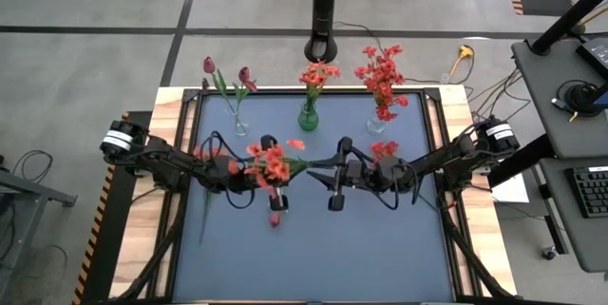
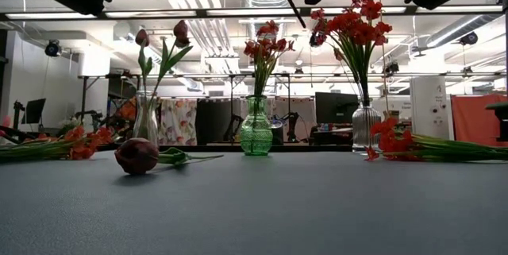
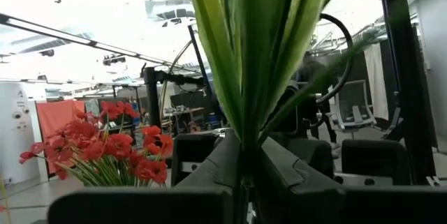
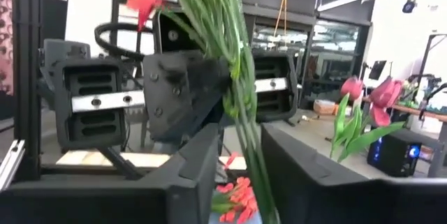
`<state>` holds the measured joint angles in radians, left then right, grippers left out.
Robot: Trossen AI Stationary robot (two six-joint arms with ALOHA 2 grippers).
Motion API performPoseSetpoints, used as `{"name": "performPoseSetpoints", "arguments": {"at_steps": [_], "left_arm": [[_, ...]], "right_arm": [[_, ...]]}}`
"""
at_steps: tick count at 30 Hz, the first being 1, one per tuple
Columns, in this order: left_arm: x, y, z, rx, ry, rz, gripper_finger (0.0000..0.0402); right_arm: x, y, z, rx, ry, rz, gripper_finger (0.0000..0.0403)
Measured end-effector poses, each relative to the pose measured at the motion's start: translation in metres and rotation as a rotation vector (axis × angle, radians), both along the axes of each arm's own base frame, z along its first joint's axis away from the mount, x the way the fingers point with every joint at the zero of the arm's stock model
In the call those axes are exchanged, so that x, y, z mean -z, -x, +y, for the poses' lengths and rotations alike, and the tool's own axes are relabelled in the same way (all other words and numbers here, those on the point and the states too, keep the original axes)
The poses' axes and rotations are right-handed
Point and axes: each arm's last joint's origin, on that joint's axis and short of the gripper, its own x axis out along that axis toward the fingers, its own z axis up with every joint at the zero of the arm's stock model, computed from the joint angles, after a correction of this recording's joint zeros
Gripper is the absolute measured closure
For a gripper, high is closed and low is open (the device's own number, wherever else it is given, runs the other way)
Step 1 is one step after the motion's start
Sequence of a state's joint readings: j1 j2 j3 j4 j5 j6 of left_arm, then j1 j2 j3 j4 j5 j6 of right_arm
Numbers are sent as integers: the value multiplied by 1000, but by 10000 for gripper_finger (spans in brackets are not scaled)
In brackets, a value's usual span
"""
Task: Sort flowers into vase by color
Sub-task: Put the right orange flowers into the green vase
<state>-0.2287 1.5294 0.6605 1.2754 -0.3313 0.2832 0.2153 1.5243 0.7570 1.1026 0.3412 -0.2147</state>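
Both of my pincers are hovering mid-worktop, tips facing each other over one orange-red flower sprig (image 1: 274, 162). Along the far edge of the worktop (image 1: 313, 248) three vases are standing well apart: a clear one with maroon tulips (image 1: 240, 124), a green vase (image 1: 308, 115) with orange-red blooms, and another clear vase (image 1: 378, 123) carrying red blooms. A loose maroon tulip bud (image 1: 275, 218) is lying on the blue mat nearer the front, its stem trailing off; a red bunch (image 2: 413, 145) is lying flat under my right arm, and another bunch (image 2: 55, 145) is lying under my left. Nothing is blocking the space between the pincers except the sprig itself. My left pincer (image 1: 269, 180) is clamping tight on the green stems, which are rising straight up between its fingers (image 3: 209, 165). My right pincer (image 1: 334, 174) is standing narrowly parted, the same stems (image 4: 241, 98) running through the gap between its fingers (image 4: 195, 161).
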Motion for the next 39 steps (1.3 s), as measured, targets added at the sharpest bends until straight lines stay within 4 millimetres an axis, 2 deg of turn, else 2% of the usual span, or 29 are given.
{"name": "performPoseSetpoints", "arguments": {"at_steps": [7, 14, 18, 22, 31, 39], "left_arm": [[-1, 1, 0, -2, -1, 10, 392], [4, 5, 3, -69, 2, 119, 392], [8, 10, 5, -86, -5, 236, 391], [12, 13, 5, -78, 9, 338, 391], [9, 14, 6, -74, 27, 332, 391], [6, 5, 3, -76, 18, 334, 391]], "right_arm": [[-3, 2, 0, -10, -33, 68, 233], [-19, 9, -3, 33, -54, 244, 198], [-31, 11, -4, 46, -67, 380, 192], [-46, 7, -3, 49, -61, 429, 191], [-57, -11, 0, 25, -33, 425, 191], [-60, -35, 0, 32, 18, 427, 193]]}}
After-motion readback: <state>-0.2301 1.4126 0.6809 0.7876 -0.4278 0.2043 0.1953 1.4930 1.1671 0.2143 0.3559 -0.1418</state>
